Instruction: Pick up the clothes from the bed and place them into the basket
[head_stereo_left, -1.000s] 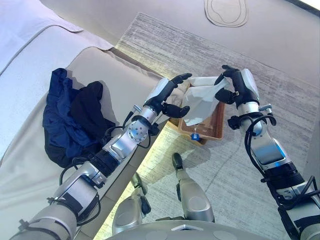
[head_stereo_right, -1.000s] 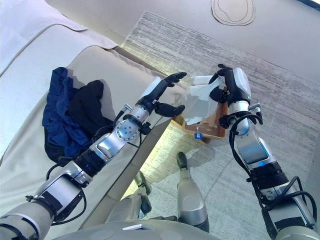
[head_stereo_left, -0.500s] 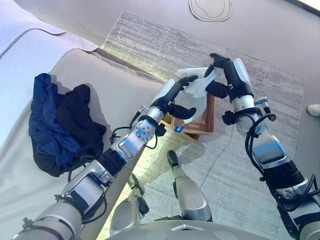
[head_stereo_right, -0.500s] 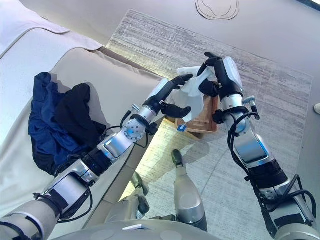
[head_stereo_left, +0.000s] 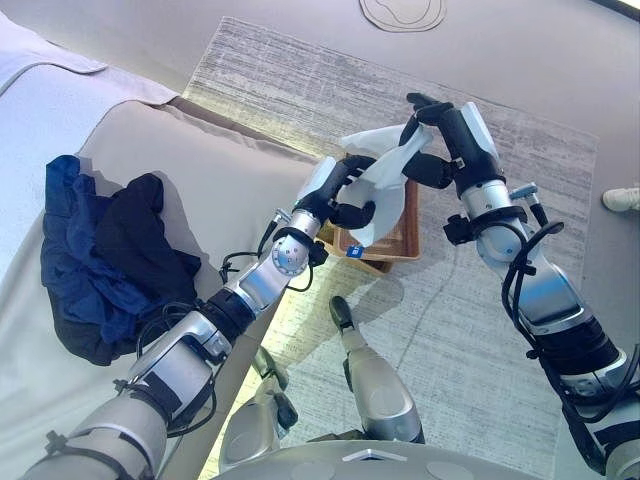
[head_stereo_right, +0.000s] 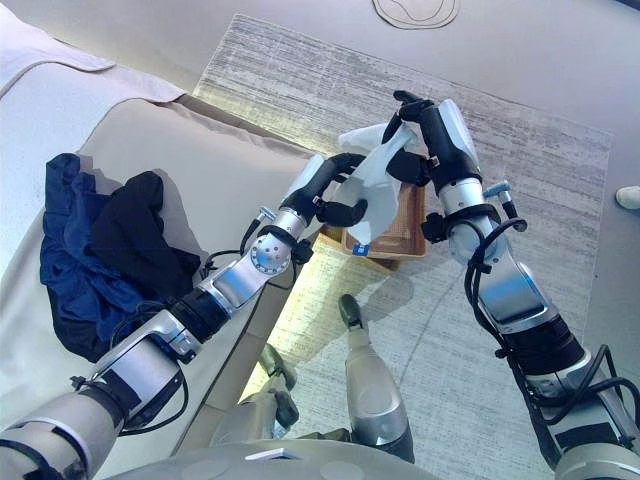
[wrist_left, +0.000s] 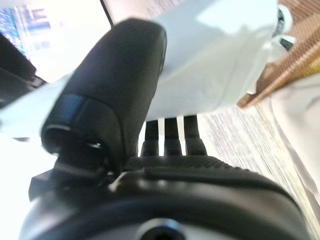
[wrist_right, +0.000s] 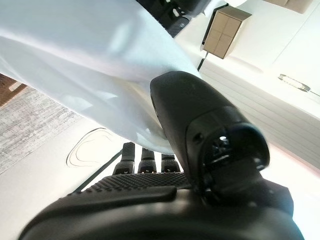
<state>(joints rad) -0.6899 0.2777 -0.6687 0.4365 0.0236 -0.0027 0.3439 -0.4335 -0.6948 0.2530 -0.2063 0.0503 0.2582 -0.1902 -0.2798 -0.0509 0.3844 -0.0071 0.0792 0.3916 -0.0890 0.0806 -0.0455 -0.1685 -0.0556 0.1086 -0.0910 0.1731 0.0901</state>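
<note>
- My left hand (head_stereo_left: 340, 195), still open, is just starting to close its fingers onto the white crumpled cloth (head_stereo_left: 385, 180); my right hand (head_stereo_left: 440, 140) still pinches it.
- It hangs above the brown woven basket (head_stereo_left: 405, 240); I judge my left hand's grasp comes next.

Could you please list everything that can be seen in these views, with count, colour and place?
White garment: one, white, held up by the right hand above the basket.
Basket: one, brown wicker, on the rug beside the bed, under the garment.
Dark clothes: a heap, navy blue and black, count unclear, lying on the bed.
Bed: one, beige cover, on the robot's left.
Rug: one, grey, on the floor under the basket.
Floor mark: one, pale outlined shape, beyond the rug.
Shoe: one, white, a person's, at the right edge.
Left hand: dark, open at the garment's lower part.
Right hand: dark, pinching the garment's top.
</note>
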